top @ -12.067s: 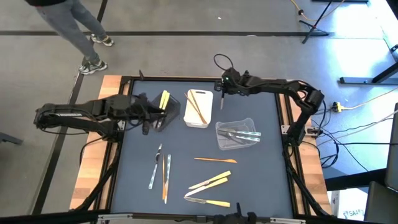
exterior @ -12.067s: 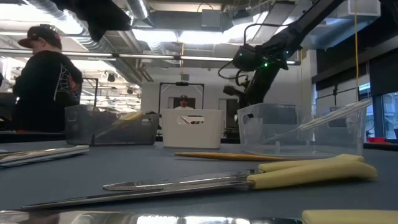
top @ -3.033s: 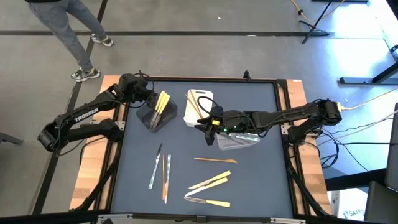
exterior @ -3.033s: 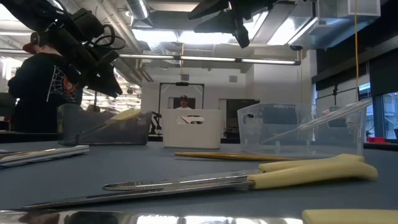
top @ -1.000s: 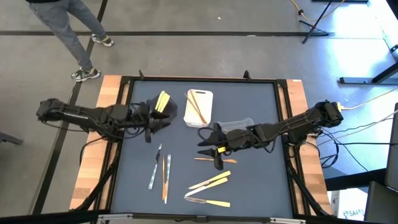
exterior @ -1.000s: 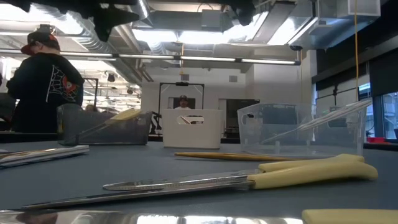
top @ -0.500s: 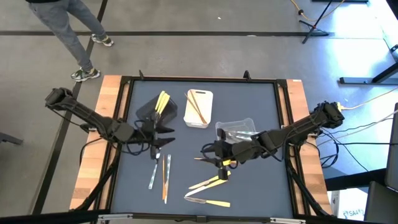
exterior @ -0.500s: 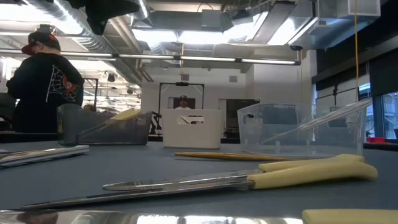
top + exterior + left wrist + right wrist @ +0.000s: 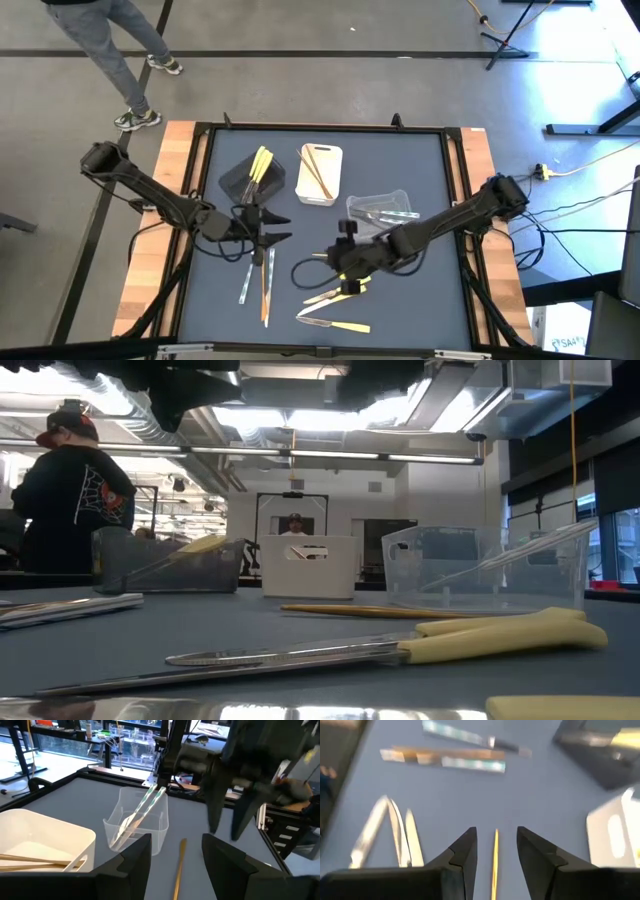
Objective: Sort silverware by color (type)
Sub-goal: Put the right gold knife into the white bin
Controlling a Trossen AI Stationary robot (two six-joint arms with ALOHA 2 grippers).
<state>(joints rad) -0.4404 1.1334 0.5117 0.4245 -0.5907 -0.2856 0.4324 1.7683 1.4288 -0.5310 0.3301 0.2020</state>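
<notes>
Loose silverware lies flat on the dark mat: an orange-brown piece (image 9: 494, 854), pale yellow knives (image 9: 336, 293) near the front edge, and silver and orange pieces (image 9: 262, 283) at the front left. My right gripper (image 9: 494, 851) hangs open, slanting down, its fingers on either side of the orange-brown piece and above it. My left gripper (image 9: 285, 228) is open and level, pointing toward the table's right, just beyond the far ends of the front-left pieces. Its wrist view shows the orange-brown piece (image 9: 179, 865) ahead of it.
A black tray (image 9: 243, 182) with yellow pieces, a white tray (image 9: 320, 176) with orange-brown pieces and a clear tray (image 9: 381, 214) with silver pieces stand in the far half. A person (image 9: 68, 490) stands beyond the table's left side.
My left gripper has gone from beside the black tray toward the table's right and near edges, sinking a little. My right gripper has gone toward the near edge, tipped downward and come over the orange-brown piece. No loose silverware has moved.
</notes>
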